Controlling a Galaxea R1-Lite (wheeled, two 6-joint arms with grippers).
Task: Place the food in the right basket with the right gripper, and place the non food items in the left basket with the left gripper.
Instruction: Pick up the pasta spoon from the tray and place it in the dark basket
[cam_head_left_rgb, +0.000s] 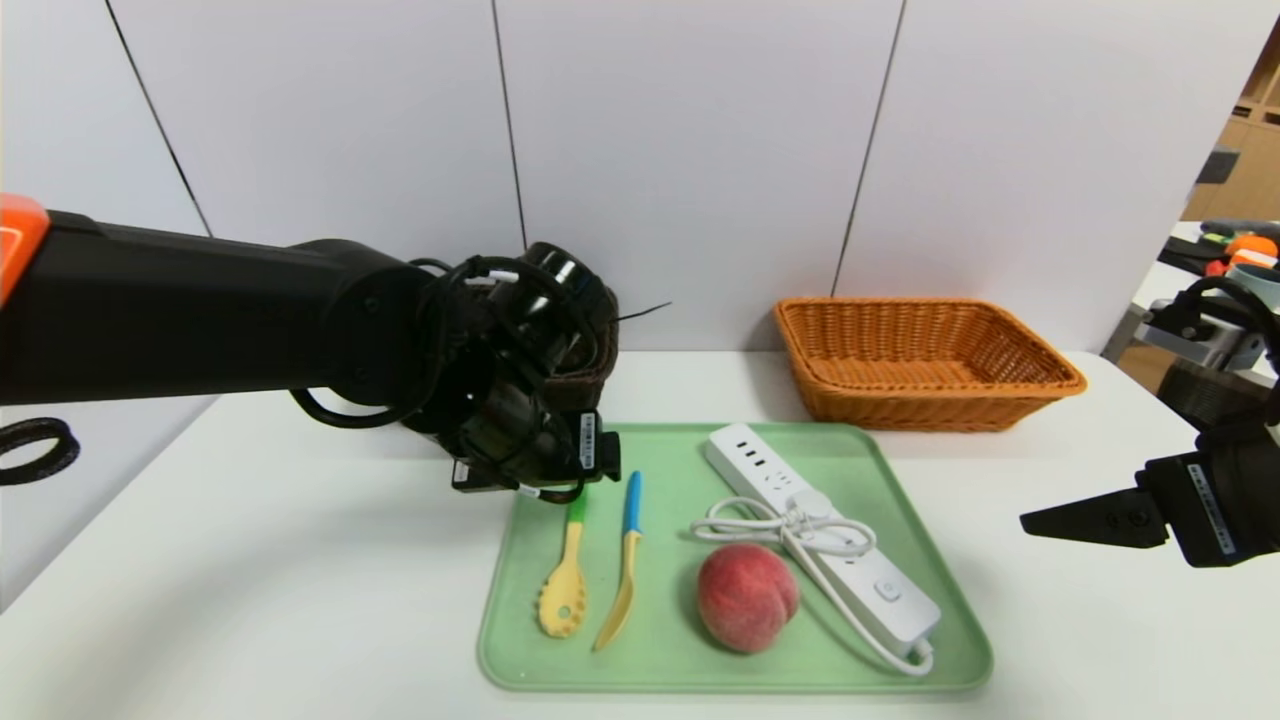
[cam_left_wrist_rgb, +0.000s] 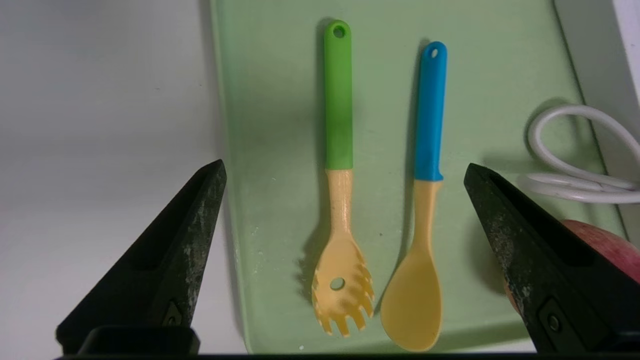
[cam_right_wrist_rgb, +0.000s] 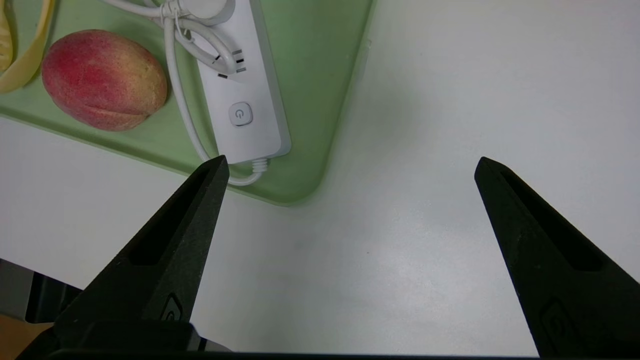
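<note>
On a green tray (cam_head_left_rgb: 650, 665) lie a green-handled yellow pasta fork (cam_head_left_rgb: 563, 592), a blue-handled yellow spoon (cam_head_left_rgb: 626, 565), a red peach (cam_head_left_rgb: 747, 597) and a white power strip (cam_head_left_rgb: 835, 545) with its cord tied. My left gripper (cam_left_wrist_rgb: 344, 165) hangs open above the tray's back left corner, over the fork (cam_left_wrist_rgb: 339, 150) and spoon (cam_left_wrist_rgb: 429, 150), holding nothing. My right gripper (cam_right_wrist_rgb: 351, 158) is open over bare table, to the right of the tray (cam_right_wrist_rgb: 310, 125). The orange wicker right basket (cam_head_left_rgb: 920, 408) stands at the back right. A brown woven edge (cam_head_left_rgb: 597, 368) shows behind my left wrist; the left basket is otherwise hidden.
The white table (cam_head_left_rgb: 250, 560) ends at a white panelled wall. My left arm (cam_head_left_rgb: 200, 320) reaches across the table's left half. Beyond the table's right edge stands another bench with clutter (cam_head_left_rgb: 1235, 250).
</note>
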